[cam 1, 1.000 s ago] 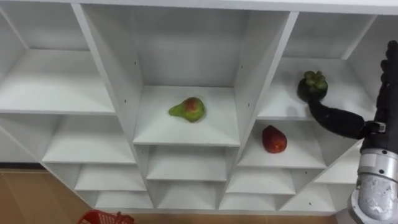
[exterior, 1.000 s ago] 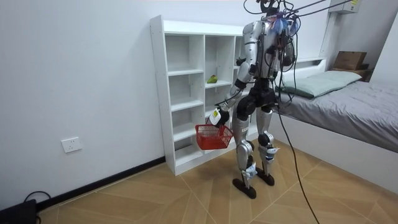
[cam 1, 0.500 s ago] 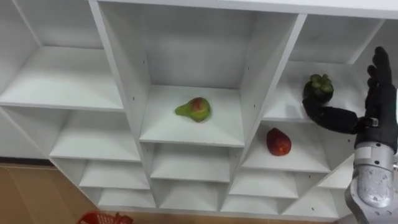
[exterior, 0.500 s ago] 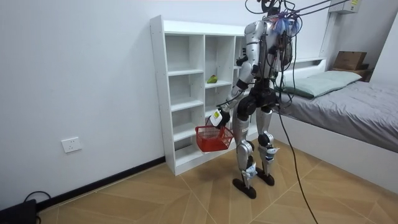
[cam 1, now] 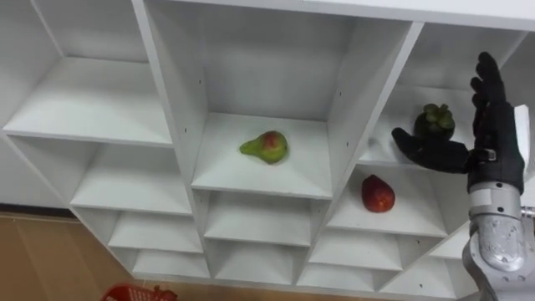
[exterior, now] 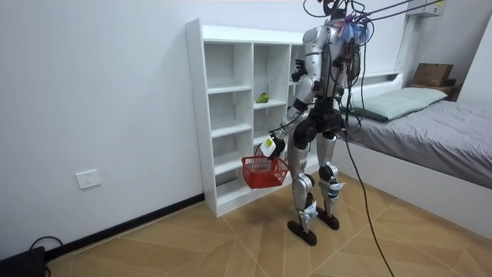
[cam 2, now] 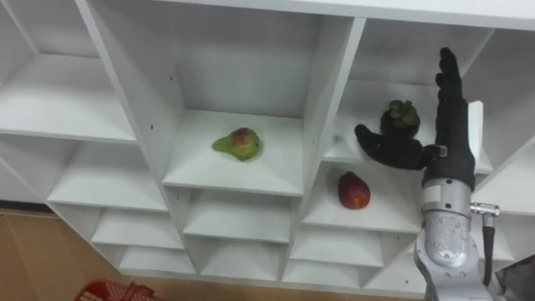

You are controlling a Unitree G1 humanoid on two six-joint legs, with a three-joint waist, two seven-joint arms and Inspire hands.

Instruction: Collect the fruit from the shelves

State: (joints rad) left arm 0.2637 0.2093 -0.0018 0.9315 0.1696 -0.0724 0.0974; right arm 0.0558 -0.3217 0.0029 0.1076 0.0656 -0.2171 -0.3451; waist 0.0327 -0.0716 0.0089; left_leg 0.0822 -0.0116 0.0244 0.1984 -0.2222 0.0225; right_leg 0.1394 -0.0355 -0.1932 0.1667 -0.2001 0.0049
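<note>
A dark purple mangosteen [cam 1: 435, 123] with a green cap sits in the upper right compartment of the white closet [cam 1: 343, 109]. My right hand [cam 1: 493, 142] is open just in front of it, fingers pointing forward and thumb stretched out to the left below the fruit. A green-red pear [cam 1: 266, 146] lies on the middle shelf. One shelf lower, to the right, lies a red fruit [cam 1: 378, 193]. In the room view my left hand [exterior: 269, 145] hangs low at my side, shut on the handle of a red basket [exterior: 264, 169].
I stand facing the closet [exterior: 223, 115], close to it. The basket's rim [cam 1: 138, 293] shows at the bottom, over the wooden floor. A bed [exterior: 430, 131] stands at the room view's right. The other compartments hold nothing.
My right hand has moved left, so its thumb now reaches past the mangosteen's left side. The view has shifted a little. The fruits lie as before.
</note>
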